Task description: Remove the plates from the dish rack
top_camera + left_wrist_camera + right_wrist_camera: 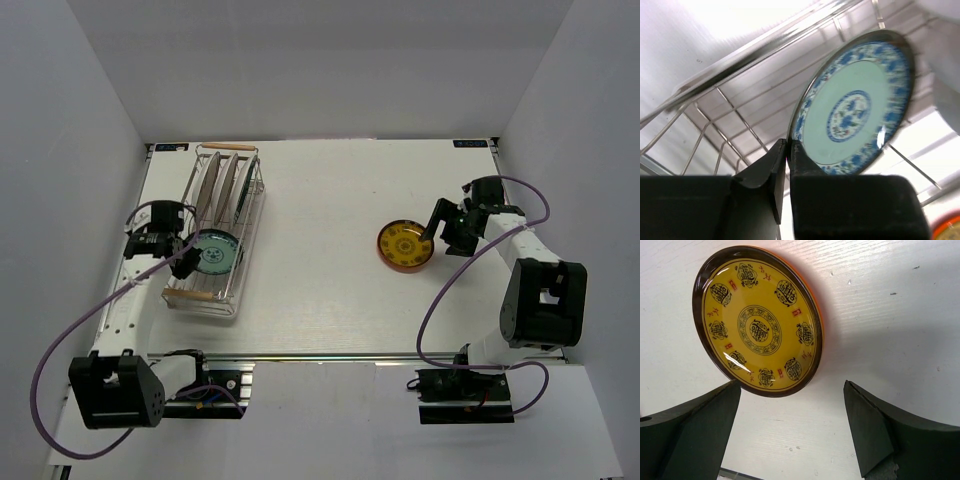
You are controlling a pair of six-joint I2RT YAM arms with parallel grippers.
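Left gripper (184, 258) (788, 150): my two fingers are pressed almost together, clamped on the lower rim of the blue-green patterned plate (213, 252) (855, 112). The plate extends up and away from my fingertips, its face tilted toward my wrist camera, and it sits within the nearer half of the dish rack (250, 235) (715, 100). The rack's wire bars run behind and to either side of the plate, and I cannot tell whether its far edge rests on them. Further plates (222, 185) stand on edge in the rack's far half, well beyond my left gripper, and their patterns are too small to read. Right gripper (447, 232) (792, 387): my fingers are spread wide apart and hold nothing. The yellow patterned plate (405, 245) (757, 320) lies flat on the white tabletop (320, 200) just ahead of my right fingertips, offset toward one finger, with its dark rim close to that finger's tip. I cannot tell whether they touch.
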